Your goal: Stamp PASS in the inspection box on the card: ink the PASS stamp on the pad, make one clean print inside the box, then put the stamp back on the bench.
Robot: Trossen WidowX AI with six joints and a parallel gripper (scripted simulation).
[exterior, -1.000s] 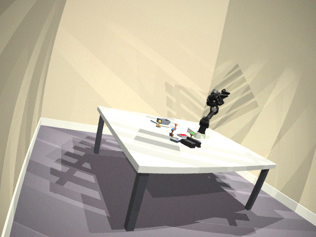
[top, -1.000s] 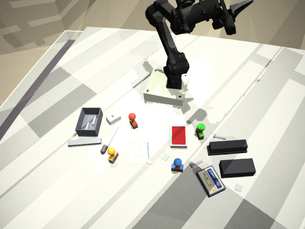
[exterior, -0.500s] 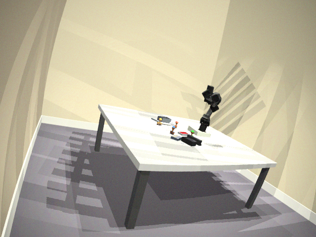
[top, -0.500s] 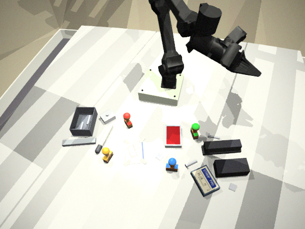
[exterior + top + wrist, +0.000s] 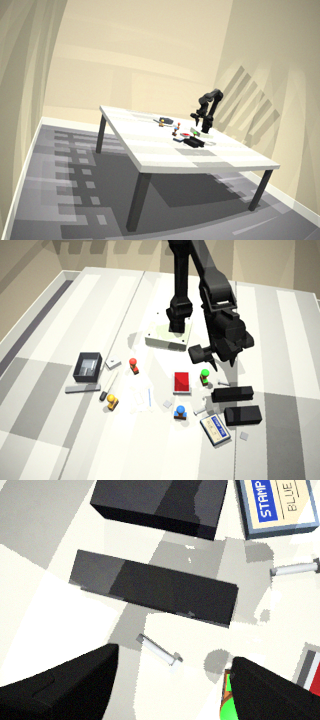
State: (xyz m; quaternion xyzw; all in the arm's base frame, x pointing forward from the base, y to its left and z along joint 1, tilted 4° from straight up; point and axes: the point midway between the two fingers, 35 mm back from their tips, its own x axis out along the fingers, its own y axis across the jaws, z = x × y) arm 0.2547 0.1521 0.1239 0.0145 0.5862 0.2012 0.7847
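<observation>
Across the counter, the red ink pad is seemingly aligned twelve-to-six from the top; the fingers are parted.

The arm is black in all its parts, with a matt surface that turns dark grey where the light falls. Its lower link is long and straight, with flat sides; the joints are thicker and have rounded housings. Near the wrist there is a big round drum — very bulky — and a short, thick cylinder sits at the side. The fingers are black also, and they become narrow towards the tips. Under the arm is a pale, greenish-white block — with small dark dots like screws near its corners.
</observation>
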